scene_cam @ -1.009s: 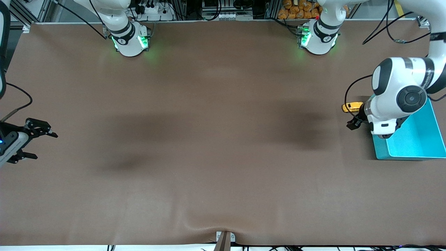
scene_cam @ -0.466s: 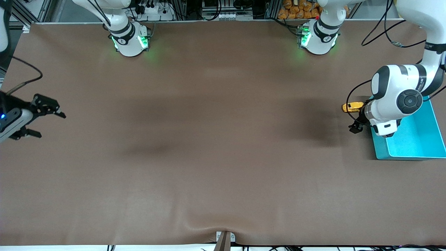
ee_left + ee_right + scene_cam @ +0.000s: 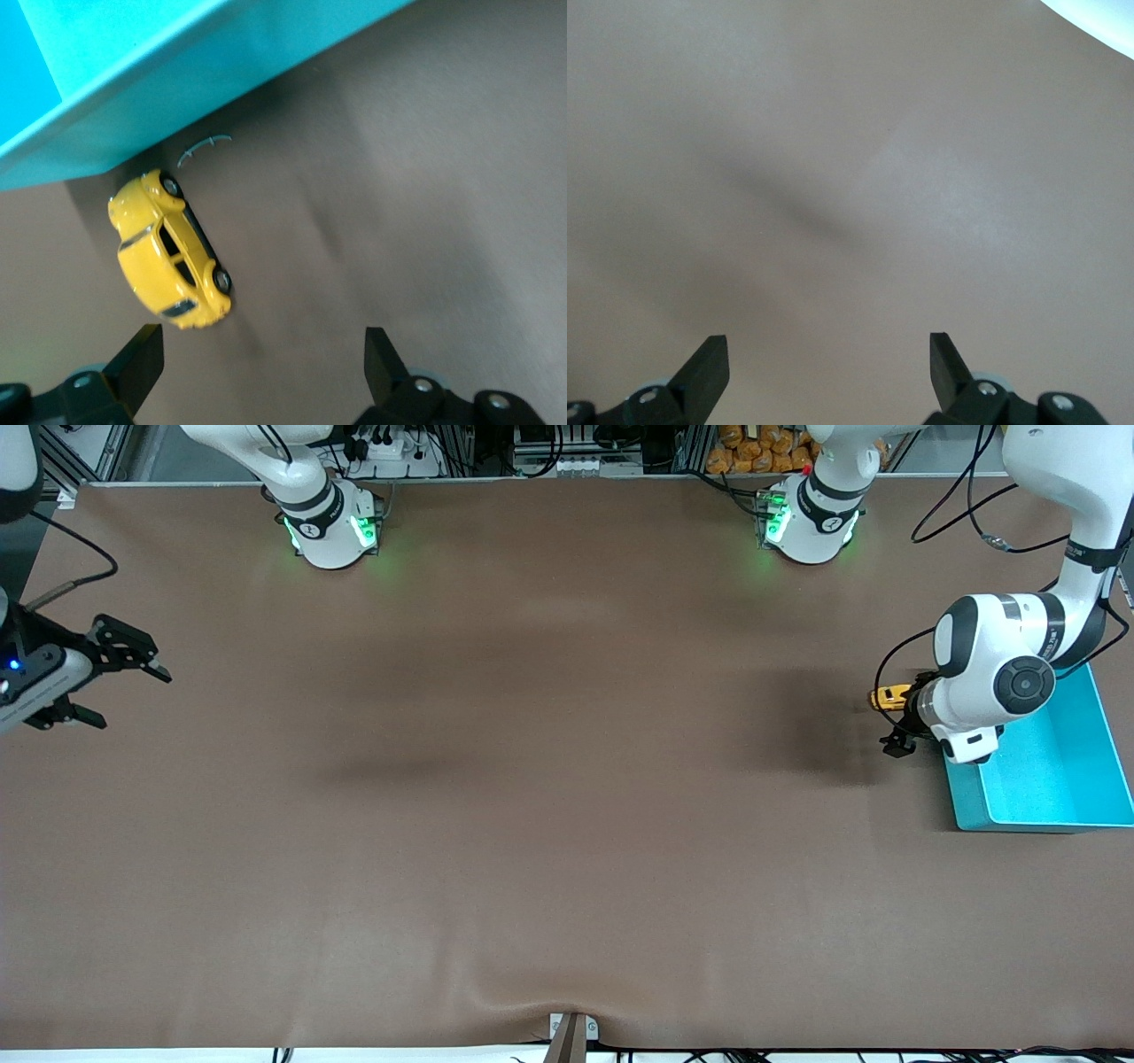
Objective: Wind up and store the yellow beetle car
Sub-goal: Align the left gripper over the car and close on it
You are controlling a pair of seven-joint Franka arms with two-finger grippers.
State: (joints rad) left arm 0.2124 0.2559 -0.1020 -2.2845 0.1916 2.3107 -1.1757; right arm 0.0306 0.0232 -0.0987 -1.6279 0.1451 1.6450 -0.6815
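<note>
Left gripper (image 3: 257, 367) hovers, jaws wide and empty, over the small glossy yellow beetle-shaped toy car (image 3: 170, 251) beside the turquoise plastic bin (image 3: 1054, 775).
I judge it light, hard, slippery — I'd pinch its flat door sides; right gripper (image 3: 111, 682) waits, empty and spread, at the right arm's end of the brown table (image 3: 532, 824).

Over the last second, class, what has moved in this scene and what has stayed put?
The left gripper, open, closed in on the yellow beetle car, gripping nothing. The right gripper, open and empty, rose toward the robots' side at its end of the table. The car, on the table beside the turquoise bin, and the bin did not move.
</note>
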